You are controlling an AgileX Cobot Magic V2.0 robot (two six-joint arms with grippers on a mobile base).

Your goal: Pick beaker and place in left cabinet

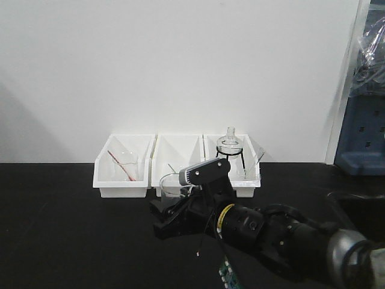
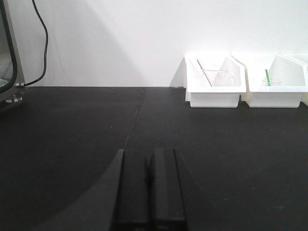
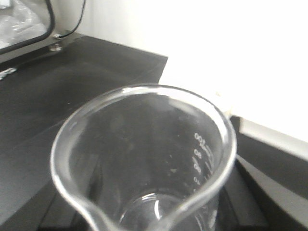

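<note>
The black desk (image 1: 60,241) fills the lower front view, and the white wall (image 1: 180,60) rises behind it. The left cabinet (image 2: 8,53) shows only as a framed edge on small feet, far to the left of the middle bin (image 1: 177,150), which is the centre one of three white bins against the wall. The right arm (image 1: 271,232) reaches in from the lower right toward the middle bin.

The beaker (image 1: 173,185) is upright just in front of the middle bin, well apart from the cabinet. Its spouted rim fills the right wrist view. The right end effector (image 1: 159,220) lies just in front of the beaker's base; it grips the glass.

The left end effector (image 2: 149,156) is well left of the middle bin, its fingers pressed nearly together and holding nothing.

A round flask on a tripod (image 1: 229,144) sits in the bin to the right of the middle bin. A small beaker with a red rod (image 1: 125,165) sits in the bin to its left.
</note>
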